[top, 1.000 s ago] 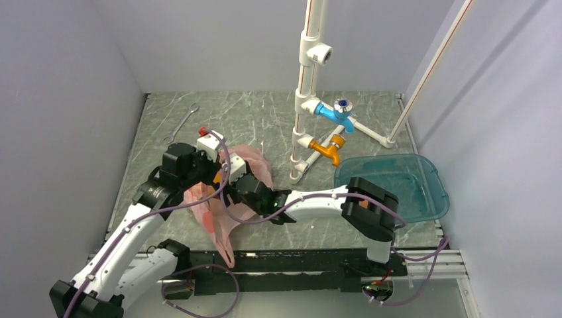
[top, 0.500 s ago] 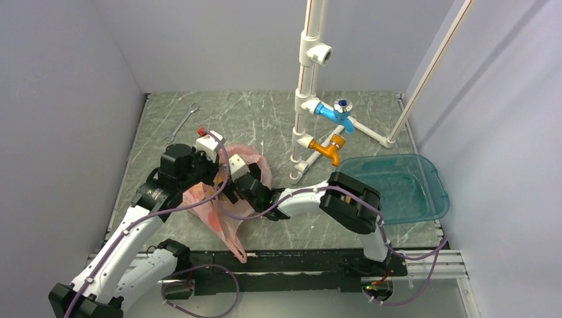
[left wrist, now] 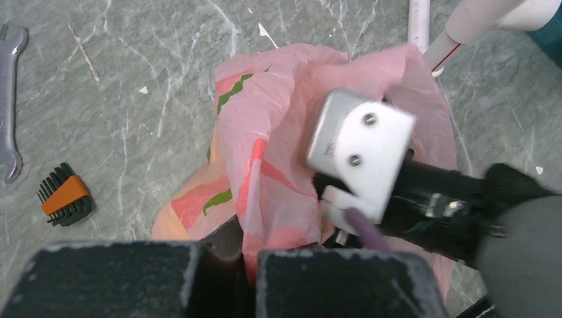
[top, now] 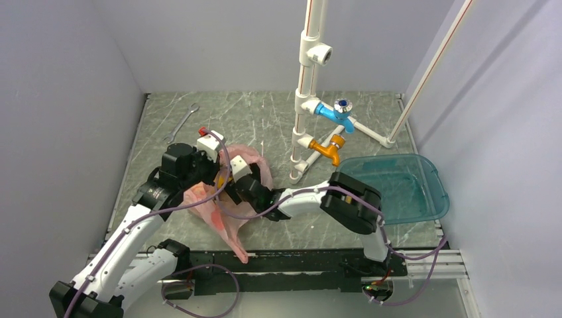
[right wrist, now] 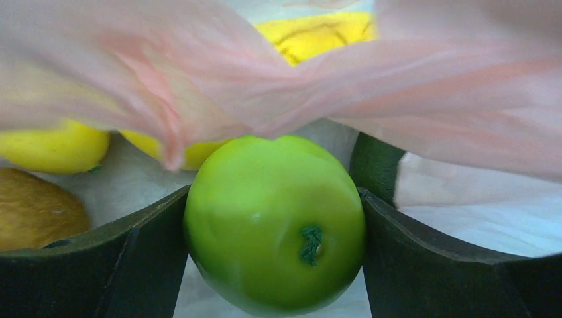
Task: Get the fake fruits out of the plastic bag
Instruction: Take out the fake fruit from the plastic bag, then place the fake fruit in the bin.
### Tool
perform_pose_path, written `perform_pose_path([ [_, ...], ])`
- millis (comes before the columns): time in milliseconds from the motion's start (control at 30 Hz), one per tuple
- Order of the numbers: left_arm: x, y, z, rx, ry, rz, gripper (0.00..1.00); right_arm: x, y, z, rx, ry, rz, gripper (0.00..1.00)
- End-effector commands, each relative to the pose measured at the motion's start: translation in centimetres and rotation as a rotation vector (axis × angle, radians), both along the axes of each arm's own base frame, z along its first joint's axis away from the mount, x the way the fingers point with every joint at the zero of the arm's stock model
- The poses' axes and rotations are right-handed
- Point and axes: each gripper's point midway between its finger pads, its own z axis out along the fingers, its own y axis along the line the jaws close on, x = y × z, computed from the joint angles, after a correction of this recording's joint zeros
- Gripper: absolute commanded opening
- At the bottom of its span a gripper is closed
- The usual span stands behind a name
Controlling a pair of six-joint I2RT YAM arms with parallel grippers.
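Observation:
The pink plastic bag (top: 222, 215) lies at the near left, its mouth held up. My left gripper (left wrist: 246, 255) is shut on a fold of the bag (left wrist: 265, 119) at its rim; it also shows in the top view (top: 213, 180). My right gripper (right wrist: 275, 228) reaches inside the bag, and both its fingers (right wrist: 132, 258) press a glossy green apple (right wrist: 272, 212). Behind the apple lie yellow mangoes (right wrist: 53, 142), a brownish-orange fruit (right wrist: 33, 209) and a dark green avocado (right wrist: 374, 165). Pink film (right wrist: 411, 86) hangs over them. In the top view the fruits are mostly hidden.
A teal see-through tub (top: 397, 185) stands at the right. A white pipe stand with blue and orange taps (top: 308, 99) rises behind the bag. A wrench (left wrist: 10, 99) and a hex key set (left wrist: 65, 195) lie to the left. Grey walls close three sides.
My right arm has pushed further down into the bag. The bag's loose handle has swung a little to the right. The left arm has barely moved.

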Motion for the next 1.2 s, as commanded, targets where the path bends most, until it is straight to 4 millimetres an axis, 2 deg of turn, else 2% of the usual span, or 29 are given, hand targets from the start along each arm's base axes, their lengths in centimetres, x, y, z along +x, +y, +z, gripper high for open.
perform_pose_path([
  [0,0.5,-0.4,1.5,-0.01,-0.048,-0.014,0.0,-0.9,1.4,9.1,0.209,-0.058,0.034,0.39],
  [67,0.5,-0.3,1.5,-0.008,-0.046,-0.013,0.0,-1.9,1.3,11.2,0.276,-0.042,0.059,0.3],
  [133,0.5,-0.3,1.4,-0.005,-0.042,-0.01,0.0,-3.3,1.3,12.9,0.357,0.0,0.108,0.27],
  [233,0.6,-0.2,1.2,0.0,-0.037,-0.004,0.0,-6.3,1.7,14.2,0.45,0.089,0.228,0.24],
  [400,0.8,-0.1,0.9,0.009,-0.02,0.006,0.0,-10.6,0.3,13.5,0.536,0.239,0.34,0.16],
  [467,0.9,0.0,0.8,0.013,-0.015,0.013,0.0,-12.0,-0.8,13.2,0.547,0.277,0.362,0.13],
  [567,0.9,0.0,0.6,0.018,-0.005,0.017,0.0,-13.9,-2.6,13.7,0.545,0.282,0.386,0.08],
  [700,0.9,0.1,0.6,0.019,-0.002,0.021,0.0,-15.4,-6.1,14.2,0.515,0.241,0.347,0.02],
  [767,0.9,0.1,0.6,0.019,-0.003,0.02,0.0,-15.3,-8.7,13.3,0.493,0.221,0.276,0.0],
  [900,0.9,0.2,0.6,0.023,-0.005,0.028,0.0,-14.0,-14.5,11.2,0.505,0.2,0.071,0.0],
  [1067,0.9,0.4,0.6,0.025,-0.008,0.036,0.0,-11.9,-22.9,7.5,0.495,0.21,-0.34,0.0],
  [1167,1.0,0.4,0.5,0.029,-0.001,0.035,0.0,-11.0,-25.4,7.1,0.514,0.179,-0.48,0.03],
])
